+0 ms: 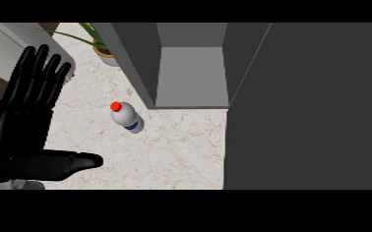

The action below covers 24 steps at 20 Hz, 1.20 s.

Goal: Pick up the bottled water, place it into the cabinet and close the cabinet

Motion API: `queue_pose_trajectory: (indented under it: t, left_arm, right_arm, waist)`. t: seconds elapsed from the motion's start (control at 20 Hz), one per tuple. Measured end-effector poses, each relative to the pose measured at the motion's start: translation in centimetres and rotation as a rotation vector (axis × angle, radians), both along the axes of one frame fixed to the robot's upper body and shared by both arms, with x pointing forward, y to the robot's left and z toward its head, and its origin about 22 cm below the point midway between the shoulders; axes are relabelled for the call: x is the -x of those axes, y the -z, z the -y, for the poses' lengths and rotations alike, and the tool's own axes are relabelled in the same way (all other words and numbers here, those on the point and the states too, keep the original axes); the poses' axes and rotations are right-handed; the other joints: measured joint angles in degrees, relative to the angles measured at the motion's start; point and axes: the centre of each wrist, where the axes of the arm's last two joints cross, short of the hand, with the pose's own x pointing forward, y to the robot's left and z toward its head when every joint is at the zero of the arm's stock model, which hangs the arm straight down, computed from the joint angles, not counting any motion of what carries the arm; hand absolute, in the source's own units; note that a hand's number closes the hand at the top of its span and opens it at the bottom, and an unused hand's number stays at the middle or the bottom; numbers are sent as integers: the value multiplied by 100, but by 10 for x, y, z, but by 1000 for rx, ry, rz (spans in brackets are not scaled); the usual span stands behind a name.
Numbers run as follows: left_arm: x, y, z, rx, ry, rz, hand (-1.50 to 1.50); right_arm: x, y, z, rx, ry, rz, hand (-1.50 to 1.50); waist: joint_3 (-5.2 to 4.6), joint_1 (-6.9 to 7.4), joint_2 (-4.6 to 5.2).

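The water bottle (126, 116) is sitting untouched on the counter (174, 152), near the cabinet (190, 76), whose door (298, 108) is hanging open, probably to receive it. The left hand (29, 103) is resting at the left edge, fingers straight, grasping nothing.

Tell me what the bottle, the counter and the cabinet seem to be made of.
The bottle: likely plastic, with a pale smooth body and a red cap. The counter: looks like marble or stone, cream with brownish veins. The cabinet: flat matte grey panels, perhaps painted wood or laminate.
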Motion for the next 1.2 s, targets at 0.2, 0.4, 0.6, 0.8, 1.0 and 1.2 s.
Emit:
queue_pose_trajectory:
  t: [0.2,0.4,0.6,0.8,1.0,1.2]
  left_arm:
    - [0,10,-4,-48,-31,-52,-150]
    - [-1,25,-6,-62,-54,-108,-150]
    - [-2,43,-14,-55,-66,-154,-150]
    - [-12,71,-28,-55,-63,-215,-150]
    - [-19,107,-35,-26,-42,-278,-150]
    - [-29,140,-40,11,-43,-329,-150]
  right_arm:
    - [9,1,-4,-11,-4,-18,-150]
    - [21,6,-6,-12,-9,-28,-150]
    - [30,7,-7,-14,-6,-40,-150]
    - [37,10,-14,-34,-20,-40,-150]
    - [42,11,-12,-25,-24,-41,-150]
    - [49,14,-12,-32,-25,-45,-150]
  waist:
    - [-2,-13,1]
    - [-2,-31,-1]
    - [-3,-35,0]
    - [-7,-72,2]
    - [-9,-100,9]
    - [-11,-125,13]
